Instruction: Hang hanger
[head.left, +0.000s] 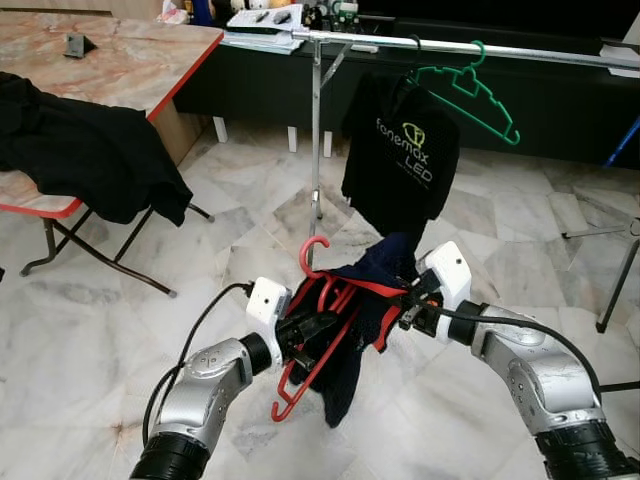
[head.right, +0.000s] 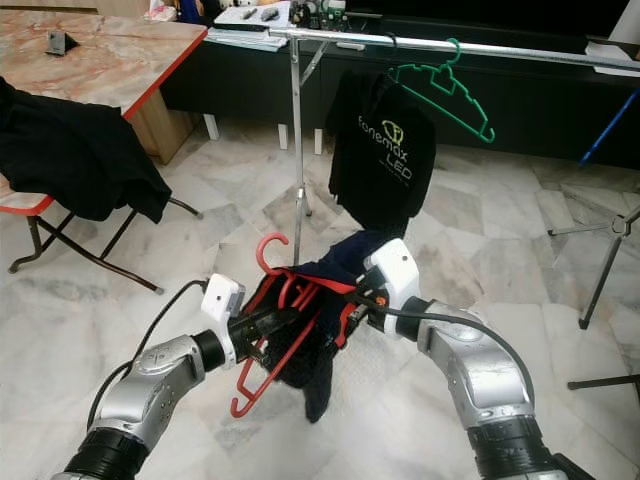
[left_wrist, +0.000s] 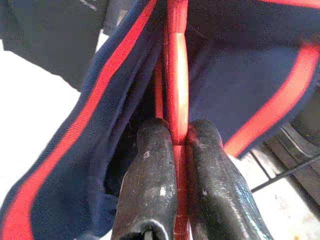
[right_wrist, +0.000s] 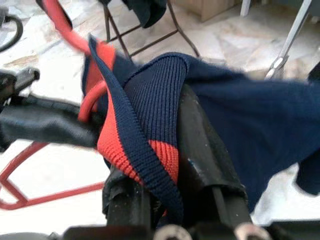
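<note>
— While your two arms meet low over the floor, what is the left tool (head.left: 318, 326) doing?

— Your left tool is pinched tight on the red hanger (head.left: 312, 345). Its two fingers (left_wrist: 150, 170) squeeze the red bar.

— And the right tool (head.left: 408, 302)?

— It is clamped on the blue cloth (head.left: 350, 350) with the red stripe. You can see the ribbed edge caught between its fingers (right_wrist: 200, 150).

— Where is the hanger?

— You hold it in the air in front of the rail (head.left: 450, 45), hook up, with the cloth hanging over it. A green hanger (head.left: 470, 95) and a black shirt (head.left: 400, 160) hang on the rail. Black clothes (head.left: 90, 150) lie on the desk (head.left: 130, 60) to your left.
</note>
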